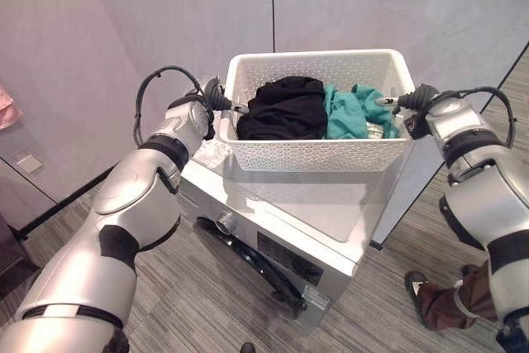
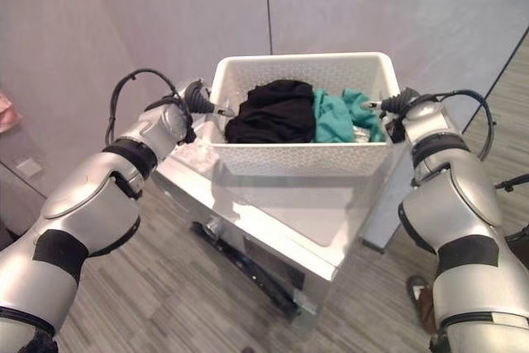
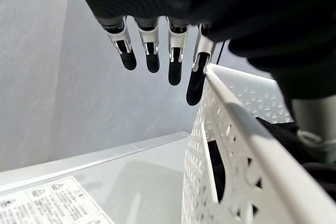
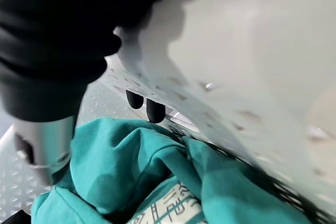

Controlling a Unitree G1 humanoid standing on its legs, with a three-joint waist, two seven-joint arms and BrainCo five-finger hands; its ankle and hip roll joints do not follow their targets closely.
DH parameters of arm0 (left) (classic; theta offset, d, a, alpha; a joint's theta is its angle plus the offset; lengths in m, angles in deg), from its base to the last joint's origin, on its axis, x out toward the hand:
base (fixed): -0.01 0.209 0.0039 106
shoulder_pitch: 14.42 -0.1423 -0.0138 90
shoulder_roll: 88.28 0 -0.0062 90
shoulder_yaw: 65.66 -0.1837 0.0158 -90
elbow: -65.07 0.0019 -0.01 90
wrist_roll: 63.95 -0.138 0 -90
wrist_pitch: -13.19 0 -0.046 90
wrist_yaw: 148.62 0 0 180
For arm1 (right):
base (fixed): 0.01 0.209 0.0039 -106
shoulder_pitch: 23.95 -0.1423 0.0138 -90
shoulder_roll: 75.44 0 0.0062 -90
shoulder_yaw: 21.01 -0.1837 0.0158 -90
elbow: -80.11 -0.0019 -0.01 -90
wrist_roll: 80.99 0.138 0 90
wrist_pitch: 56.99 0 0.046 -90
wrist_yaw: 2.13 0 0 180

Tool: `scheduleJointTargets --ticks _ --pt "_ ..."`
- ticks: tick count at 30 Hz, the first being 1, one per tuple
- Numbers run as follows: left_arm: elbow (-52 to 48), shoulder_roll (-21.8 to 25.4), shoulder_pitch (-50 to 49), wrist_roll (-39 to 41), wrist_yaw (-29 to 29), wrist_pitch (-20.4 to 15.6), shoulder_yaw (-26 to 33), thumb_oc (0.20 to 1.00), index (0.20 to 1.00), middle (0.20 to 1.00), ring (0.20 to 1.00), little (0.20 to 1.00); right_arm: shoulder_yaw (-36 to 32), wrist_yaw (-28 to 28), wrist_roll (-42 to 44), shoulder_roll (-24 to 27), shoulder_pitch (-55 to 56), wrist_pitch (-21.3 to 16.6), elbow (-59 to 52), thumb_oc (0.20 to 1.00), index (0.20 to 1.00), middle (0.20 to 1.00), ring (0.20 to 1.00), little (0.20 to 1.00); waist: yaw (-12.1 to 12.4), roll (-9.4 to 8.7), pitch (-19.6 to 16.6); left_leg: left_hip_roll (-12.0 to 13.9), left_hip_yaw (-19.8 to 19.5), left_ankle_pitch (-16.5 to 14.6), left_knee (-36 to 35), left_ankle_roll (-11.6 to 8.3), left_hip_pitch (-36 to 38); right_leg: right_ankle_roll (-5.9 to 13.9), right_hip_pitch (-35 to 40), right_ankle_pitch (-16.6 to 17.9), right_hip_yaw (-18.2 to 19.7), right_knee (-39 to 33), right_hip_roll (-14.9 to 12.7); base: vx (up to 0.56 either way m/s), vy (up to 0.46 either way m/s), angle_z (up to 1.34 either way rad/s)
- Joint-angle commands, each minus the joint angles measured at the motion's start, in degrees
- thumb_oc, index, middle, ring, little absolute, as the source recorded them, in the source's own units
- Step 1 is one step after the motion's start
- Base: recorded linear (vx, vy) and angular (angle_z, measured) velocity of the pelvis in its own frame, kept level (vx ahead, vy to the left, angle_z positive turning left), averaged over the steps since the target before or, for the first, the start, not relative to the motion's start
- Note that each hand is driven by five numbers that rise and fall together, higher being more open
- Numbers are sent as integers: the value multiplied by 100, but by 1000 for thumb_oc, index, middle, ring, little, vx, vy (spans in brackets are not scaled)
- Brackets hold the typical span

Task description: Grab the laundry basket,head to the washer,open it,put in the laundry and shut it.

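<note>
So the white laundry basket (image 1: 318, 113) sits on top of the washer (image 1: 289, 212), black garment (image 1: 283, 107) and teal garment (image 1: 351, 113) inside. Left hand (image 3: 157, 51) is at the basket's 9 o'clock rim, fingers straight, gripping nothing; right hand (image 4: 144, 106) hooks its fingers over the 3 o'clock rim. I'd let go evenly so the basket doesn't tip. The washer door (image 1: 248, 266) is shut below, and a person's shoe (image 1: 417, 291) is at 5 o'clock, kinda in the way.

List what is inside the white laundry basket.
In the laundry basket lie a black garment and a teal garment with some pale printed fabric. Anything beneath them, and the basket floor, is covered.
</note>
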Motion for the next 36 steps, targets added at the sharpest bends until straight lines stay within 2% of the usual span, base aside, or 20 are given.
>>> scheduleJointTargets --ticks 1,13,23,28,36 --pt "334 -488 1353 109 -202 -432 115 1000 1000 1000 1000 1000 360 -7 -22 0 -692 -190 449 1000 1000 1000 1000 1000 88 -258 -99 268 85 -311 15 -260 269 732 162 -96 -65 -97 -712 -3 -14 3" --pt "224 -386 1370 486 -323 -538 319 1000 1000 1000 1000 1000 -6 227 771 218 -761 -347 343 1000 1000 1000 1000 1000 90 -228 -182 274 63 -334 15 -285 291 722 211 -96 -127 -148 -702 -1 -7 2" --pt "247 -393 1300 471 -297 -535 315 1000 1000 1000 1000 1000 22 201 833 298 -808 -344 332 1000 1000 1000 1000 1000 72 -235 -228 319 47 -340 15 -297 359 689 273 -168 -142 -99 -671 0 -3 0" --pt "173 -381 1324 140 -356 -560 70 1000 1000 1000 1000 1000 85 274 969 359 -827 -456 129 1000 1000 1000 1000 1000 22 -221 -259 335 51 -339 15 -316 367 678 291 -189 -167 -85 -653 1 -5 1" --pt "150 -314 1425 442 -481 -622 389 1000 1000 1000 1000 1000 64 329 998 243 -973 -528 154 1000 1000 1000 1000 1000 -27 -237 -242 348 43 -347 15 -333 343 661 266 -215 -184 -70 -641 0 0 0"
